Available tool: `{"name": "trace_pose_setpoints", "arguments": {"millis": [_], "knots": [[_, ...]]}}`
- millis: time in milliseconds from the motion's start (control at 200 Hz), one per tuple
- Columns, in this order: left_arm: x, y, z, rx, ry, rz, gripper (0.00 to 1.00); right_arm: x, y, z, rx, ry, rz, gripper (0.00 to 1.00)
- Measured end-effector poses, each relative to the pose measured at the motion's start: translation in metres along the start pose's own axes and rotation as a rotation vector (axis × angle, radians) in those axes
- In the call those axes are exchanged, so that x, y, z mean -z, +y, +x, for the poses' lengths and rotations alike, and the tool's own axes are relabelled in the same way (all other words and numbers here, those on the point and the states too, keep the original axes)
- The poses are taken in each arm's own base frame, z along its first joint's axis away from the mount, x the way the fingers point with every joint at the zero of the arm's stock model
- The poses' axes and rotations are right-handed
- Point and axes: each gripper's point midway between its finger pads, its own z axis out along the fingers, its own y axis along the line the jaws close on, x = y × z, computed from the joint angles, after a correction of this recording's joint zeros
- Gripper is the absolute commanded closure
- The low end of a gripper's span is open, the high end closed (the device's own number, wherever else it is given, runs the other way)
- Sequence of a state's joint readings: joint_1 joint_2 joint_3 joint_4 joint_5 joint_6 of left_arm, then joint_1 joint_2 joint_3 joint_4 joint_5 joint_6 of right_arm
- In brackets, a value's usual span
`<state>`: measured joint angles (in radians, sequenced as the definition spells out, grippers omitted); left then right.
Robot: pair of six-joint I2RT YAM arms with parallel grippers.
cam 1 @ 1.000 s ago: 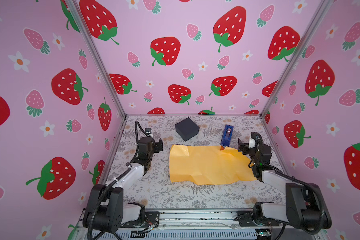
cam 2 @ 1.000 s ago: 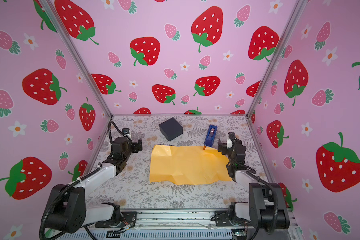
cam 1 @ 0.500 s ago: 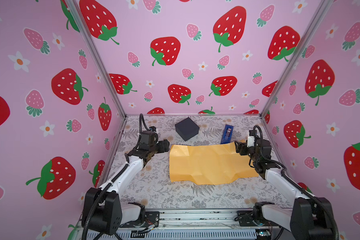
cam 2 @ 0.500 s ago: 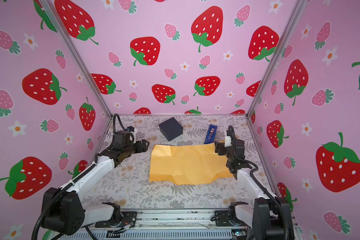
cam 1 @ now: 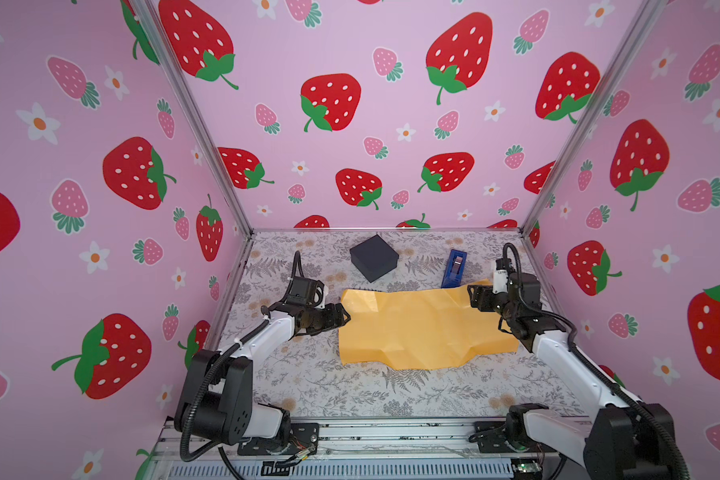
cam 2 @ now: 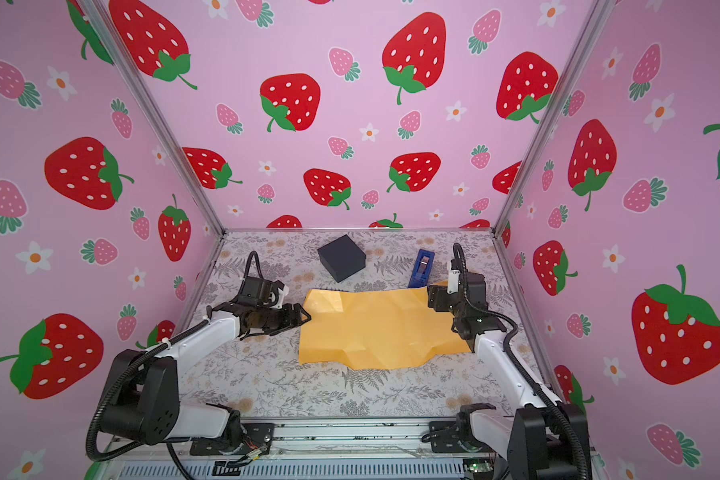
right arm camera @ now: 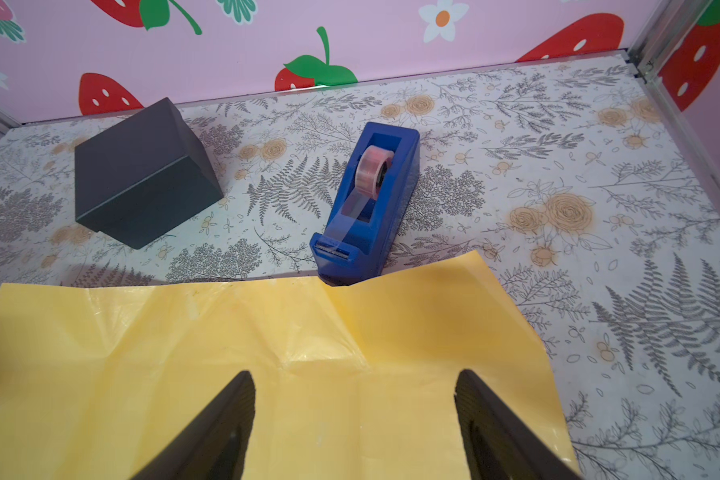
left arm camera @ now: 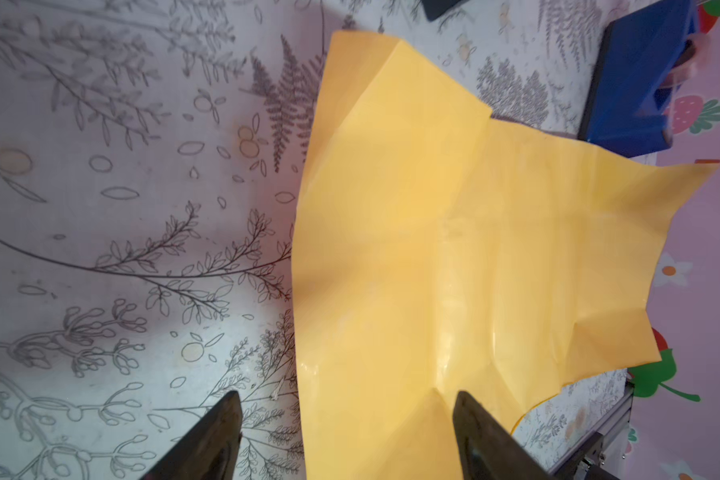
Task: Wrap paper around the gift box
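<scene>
The paper (cam 1: 420,328) (cam 2: 379,328) lies creased and pale yellow-orange in the middle of the floor. Behind it the black gift box (cam 1: 373,257) (cam 2: 341,257) (right arm camera: 142,178) stands apart from it. My left gripper (cam 1: 344,318) (cam 2: 304,318) (left arm camera: 346,399) is open at the paper's (left arm camera: 454,249) left edge, one finger over the floor and one over the sheet. Over the paper's (right arm camera: 267,353) far right corner my right gripper (cam 1: 472,297) (cam 2: 431,297) (right arm camera: 354,378) is open too, with nothing between its fingers.
A blue tape dispenser (cam 1: 454,268) (cam 2: 421,268) (right arm camera: 366,208) (left arm camera: 636,83) stands at the paper's far edge, right of the box and close to my right gripper. Pink strawberry walls close in the floral floor (cam 1: 308,382) on three sides.
Both arms have swung inward: the left gripper from over the floor beside the paper to the paper's left edge, the right gripper over its far right corner. The paper's right side has shifted slightly.
</scene>
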<state>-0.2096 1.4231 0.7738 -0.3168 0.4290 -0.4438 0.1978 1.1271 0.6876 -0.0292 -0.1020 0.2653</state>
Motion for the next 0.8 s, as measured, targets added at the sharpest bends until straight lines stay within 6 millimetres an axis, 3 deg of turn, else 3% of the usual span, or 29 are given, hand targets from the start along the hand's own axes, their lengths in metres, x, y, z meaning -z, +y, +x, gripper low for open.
{"name": "trace_pose_setpoints", "arguments": {"millis": [125,280,405,565,800], "knots": [[-0.015,0.006,0.015,0.031,0.068,0.018,0.27,0.001,-0.007,0.006,-0.033,0.029,0.027,0.24],[-0.032,0.011,0.030,0.063,0.135,0.054,0.47,0.002,-0.013,0.009,-0.074,0.044,0.036,0.24],[-0.035,0.009,0.029,0.057,0.123,0.076,0.63,0.002,-0.013,0.009,-0.094,0.046,0.025,0.25],[-0.030,0.008,0.026,0.033,0.099,0.066,0.81,-0.001,-0.011,0.006,-0.116,0.056,0.011,0.28],[-0.003,0.004,0.017,-0.031,0.033,0.021,0.99,-0.005,-0.004,0.000,-0.144,0.080,-0.025,0.35]]}}
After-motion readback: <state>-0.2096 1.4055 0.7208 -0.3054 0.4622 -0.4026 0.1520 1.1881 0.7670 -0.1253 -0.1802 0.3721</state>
